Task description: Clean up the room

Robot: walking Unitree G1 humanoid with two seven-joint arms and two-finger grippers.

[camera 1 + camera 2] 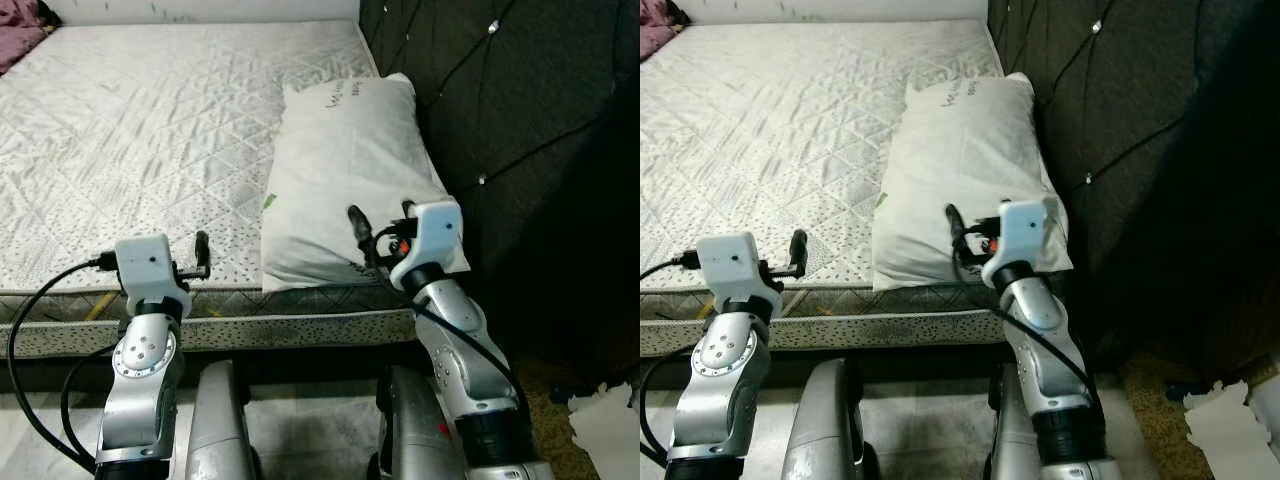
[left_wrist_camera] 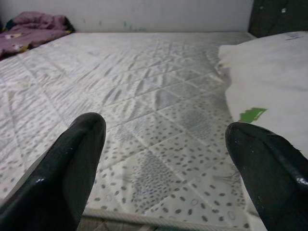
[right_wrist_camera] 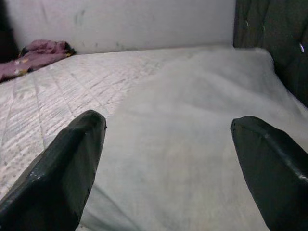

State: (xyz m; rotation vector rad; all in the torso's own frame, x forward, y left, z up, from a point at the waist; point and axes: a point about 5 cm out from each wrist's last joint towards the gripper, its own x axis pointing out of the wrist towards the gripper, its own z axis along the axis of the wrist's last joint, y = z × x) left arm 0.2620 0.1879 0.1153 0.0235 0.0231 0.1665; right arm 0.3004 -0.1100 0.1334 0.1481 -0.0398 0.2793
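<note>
Directly ahead of the right claw [image 1: 378,226], whose fingers stand wide apart, lies the white rectangular fabric pillow [image 1: 345,170] on the bare quilted grey-white mattress [image 1: 150,130], against the dark tufted headboard [image 1: 510,120]. The left claw [image 1: 203,254], likewise spread, hovers over the mattress edge beside the pillow. Recommendation: advance the right claw lower onto the pillow's near edge, pinching a fold of fabric rather than its bulk.

Bare quilted mattress [image 1: 150,130]; white pillow [image 1: 345,170] lies against its headboard side; purple cloth [image 1: 20,40] at far corner.
</note>
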